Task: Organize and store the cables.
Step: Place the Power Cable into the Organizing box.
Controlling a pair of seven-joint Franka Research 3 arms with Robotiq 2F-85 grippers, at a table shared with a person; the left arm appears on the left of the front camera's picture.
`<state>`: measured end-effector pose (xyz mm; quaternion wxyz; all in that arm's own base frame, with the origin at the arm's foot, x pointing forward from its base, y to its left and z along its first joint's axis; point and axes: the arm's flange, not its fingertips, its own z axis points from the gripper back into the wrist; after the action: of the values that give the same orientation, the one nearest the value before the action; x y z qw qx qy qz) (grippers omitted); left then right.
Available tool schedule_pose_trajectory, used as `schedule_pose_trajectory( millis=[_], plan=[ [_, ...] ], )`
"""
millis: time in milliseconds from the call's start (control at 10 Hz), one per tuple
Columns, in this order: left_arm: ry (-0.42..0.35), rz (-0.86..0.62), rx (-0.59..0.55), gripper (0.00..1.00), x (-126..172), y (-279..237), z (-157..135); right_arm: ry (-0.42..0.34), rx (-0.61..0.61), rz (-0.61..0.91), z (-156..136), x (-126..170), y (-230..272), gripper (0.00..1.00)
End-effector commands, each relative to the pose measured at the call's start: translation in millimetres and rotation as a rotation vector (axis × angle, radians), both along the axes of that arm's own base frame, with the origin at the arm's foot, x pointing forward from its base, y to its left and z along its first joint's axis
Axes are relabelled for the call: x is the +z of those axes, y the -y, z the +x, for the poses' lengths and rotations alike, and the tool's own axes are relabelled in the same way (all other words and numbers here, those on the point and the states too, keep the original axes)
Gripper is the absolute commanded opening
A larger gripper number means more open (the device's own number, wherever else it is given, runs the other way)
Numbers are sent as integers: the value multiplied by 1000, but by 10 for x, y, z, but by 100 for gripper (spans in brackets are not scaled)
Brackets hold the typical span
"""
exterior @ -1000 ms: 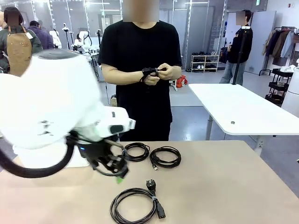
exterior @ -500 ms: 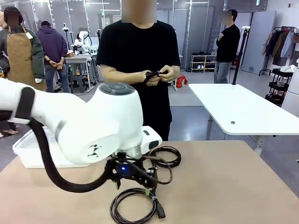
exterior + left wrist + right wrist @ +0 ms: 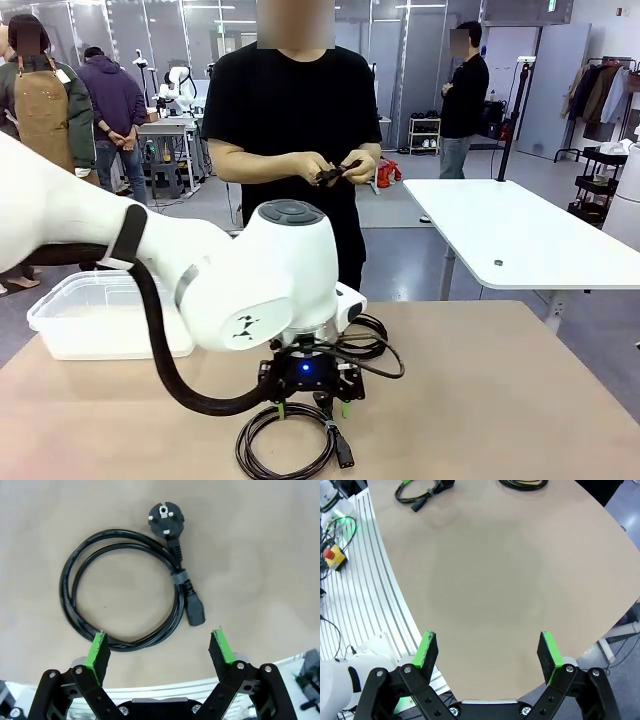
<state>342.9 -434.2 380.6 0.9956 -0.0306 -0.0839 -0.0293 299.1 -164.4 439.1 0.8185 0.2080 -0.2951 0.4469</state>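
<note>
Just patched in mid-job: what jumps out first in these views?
The left end effector, open, hangs right over a coiled power cable at the near edge of the table. Across it, a person's hands hold a small black cable, and a pale plastic bin sits at the left.

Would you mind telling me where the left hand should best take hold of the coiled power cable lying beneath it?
Judging by its pose, grip the banded stretch of the power cable, coming straight down from above. The coil lies flat, and the band gathers both strands there, so the open left hand could close across them.
</note>
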Motion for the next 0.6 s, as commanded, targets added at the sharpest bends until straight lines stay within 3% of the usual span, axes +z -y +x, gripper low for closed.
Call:
schedule_pose_trajectory(
  millis=[0, 200, 300, 500],
  plan=[
    [-38, 38, 50, 100, -114, 360, 167, 6, 5, 8, -8, 7, 10, 100],
    [-15, 17, 119, 100, -267, 436, 283, 6, 5, 8, -8, 7, 10, 100],
    [-51, -6, 153, 100, -379, 450, 374, 6, 5, 8, -8, 7, 10, 100],
    [-41, 12, 168, 100, -503, 468, 416, 6, 5, 8, -8, 7, 10, 100]
  ],
)
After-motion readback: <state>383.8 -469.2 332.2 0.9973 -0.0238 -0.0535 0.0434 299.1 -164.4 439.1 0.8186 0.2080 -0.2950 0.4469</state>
